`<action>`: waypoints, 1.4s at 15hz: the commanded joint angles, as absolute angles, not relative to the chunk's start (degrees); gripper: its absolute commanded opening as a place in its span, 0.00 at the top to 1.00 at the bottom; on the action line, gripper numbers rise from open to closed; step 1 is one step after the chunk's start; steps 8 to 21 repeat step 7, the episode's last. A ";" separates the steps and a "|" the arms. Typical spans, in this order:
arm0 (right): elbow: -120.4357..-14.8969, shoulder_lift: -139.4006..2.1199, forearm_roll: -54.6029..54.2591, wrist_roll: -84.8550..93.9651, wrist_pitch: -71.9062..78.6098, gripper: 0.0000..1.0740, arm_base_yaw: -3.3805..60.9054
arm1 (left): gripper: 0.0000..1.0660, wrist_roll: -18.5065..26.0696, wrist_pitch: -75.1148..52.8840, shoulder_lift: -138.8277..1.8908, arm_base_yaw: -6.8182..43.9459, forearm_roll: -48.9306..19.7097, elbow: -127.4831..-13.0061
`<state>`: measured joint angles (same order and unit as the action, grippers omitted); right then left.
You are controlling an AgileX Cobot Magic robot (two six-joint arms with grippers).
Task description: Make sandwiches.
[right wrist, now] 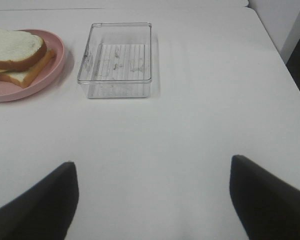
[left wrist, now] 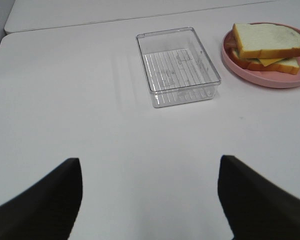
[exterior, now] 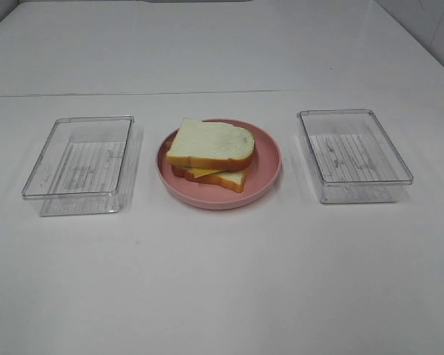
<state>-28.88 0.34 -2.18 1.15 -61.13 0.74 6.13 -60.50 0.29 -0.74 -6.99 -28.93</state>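
A sandwich [exterior: 210,153] lies on a pink round plate [exterior: 266,159] at the table's middle: two thick white bread slices with orange-brown crust and yellow cheese [exterior: 203,172] between them. No lettuce or bacon shows. It also shows in the left wrist view [left wrist: 267,45] and the right wrist view [right wrist: 17,52]. My left gripper [left wrist: 150,200] is open and empty over bare table, well short of the left tray. My right gripper [right wrist: 152,200] is open and empty, well short of the right tray. Neither gripper shows in the exterior high view.
An empty clear plastic tray [exterior: 81,161] stands left of the plate, also in the left wrist view [left wrist: 177,65]. A second empty clear tray [exterior: 353,154] stands right of the plate, also in the right wrist view [right wrist: 116,58]. The white table's right edge [right wrist: 270,37] is near.
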 commanded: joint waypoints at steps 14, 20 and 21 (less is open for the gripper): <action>-28.82 1.15 -1.83 0.52 -60.73 0.27 0.86 | 0.32 6.07 -59.99 1.66 -0.40 -7.39 -28.53; -28.82 1.15 -1.83 0.52 -60.73 0.27 0.86 | 0.32 6.07 -59.99 1.66 -0.40 -7.39 -28.53; -28.82 1.15 -1.83 0.52 -60.73 0.27 0.86 | 0.32 6.07 -59.99 1.66 -0.40 -7.39 -28.53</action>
